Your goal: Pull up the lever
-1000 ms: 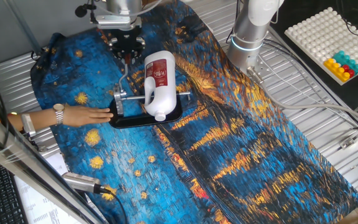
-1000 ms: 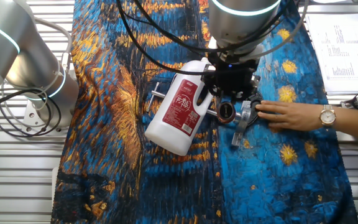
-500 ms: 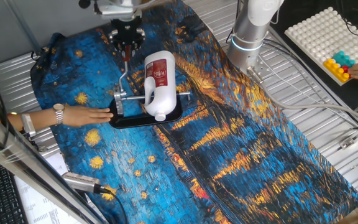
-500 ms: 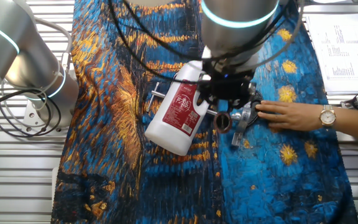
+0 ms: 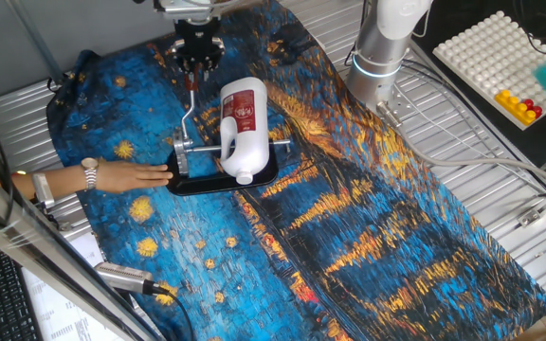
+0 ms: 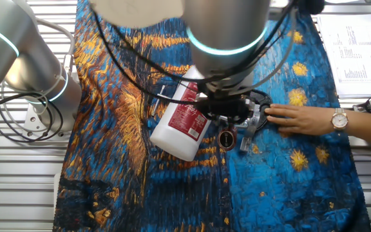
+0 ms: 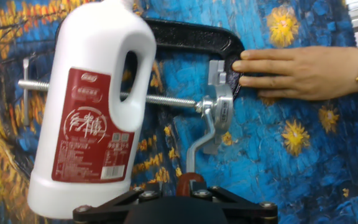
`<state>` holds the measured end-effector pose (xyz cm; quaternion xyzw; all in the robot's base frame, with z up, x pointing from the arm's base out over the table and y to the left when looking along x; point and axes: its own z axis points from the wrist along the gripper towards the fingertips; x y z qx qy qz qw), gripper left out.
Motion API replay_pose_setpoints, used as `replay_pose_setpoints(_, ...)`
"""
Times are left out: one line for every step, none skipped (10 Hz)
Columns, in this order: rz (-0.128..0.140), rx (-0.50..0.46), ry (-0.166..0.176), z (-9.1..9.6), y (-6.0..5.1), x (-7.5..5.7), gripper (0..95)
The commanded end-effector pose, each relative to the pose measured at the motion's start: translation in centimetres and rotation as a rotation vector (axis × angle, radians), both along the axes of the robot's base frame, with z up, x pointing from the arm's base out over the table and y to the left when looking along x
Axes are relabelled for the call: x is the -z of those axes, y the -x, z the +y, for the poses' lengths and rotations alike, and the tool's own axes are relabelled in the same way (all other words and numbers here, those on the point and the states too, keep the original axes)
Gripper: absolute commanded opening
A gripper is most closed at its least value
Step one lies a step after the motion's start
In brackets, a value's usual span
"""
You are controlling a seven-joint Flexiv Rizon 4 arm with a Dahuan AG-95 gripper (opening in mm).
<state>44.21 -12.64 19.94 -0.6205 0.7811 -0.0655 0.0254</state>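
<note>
Under gripper: slim silver metal lever (image 7: 199,149), reddish-brown knob (image 7: 190,184)
Axis: rising from hinge toward black two-finger gripper (image 5: 197,62)
Jaws: pinching knob

The white jug (image 7: 89,106) carries a red label (image 7: 92,127) with large white Chinese brush characters; they and the small print are too unclear to read.

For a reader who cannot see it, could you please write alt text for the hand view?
The gripper holds the lever by its reddish knob, beside a white jug lying on a black fixture. A person's hand steadies the fixture on a blue and yellow cloth.
</note>
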Motion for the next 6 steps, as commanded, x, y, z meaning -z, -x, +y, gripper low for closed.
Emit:
replay_pose_setpoints(0.005, 0.007, -0.016, 0.1, -0.4, -0.3, 19.0)
replay_pose_setpoints(0.015, 0.01, -0.017, 0.5, -1.0, -0.6, 19.0)
replay_pose_setpoints(0.02, 0.023, -0.009, 0.7, -1.3, -0.8, 19.0)
replay_pose_setpoints(0.019, 0.037, -0.019, 0.8, -1.4, -0.7, 19.0)
replay_pose_setpoints(0.018, 0.038, -0.024, 0.9, -1.5, -0.6, 19.0)
replay_pose_setpoints(0.015, 0.042, -0.022, 1.2, -1.6, -0.5, 19.0)
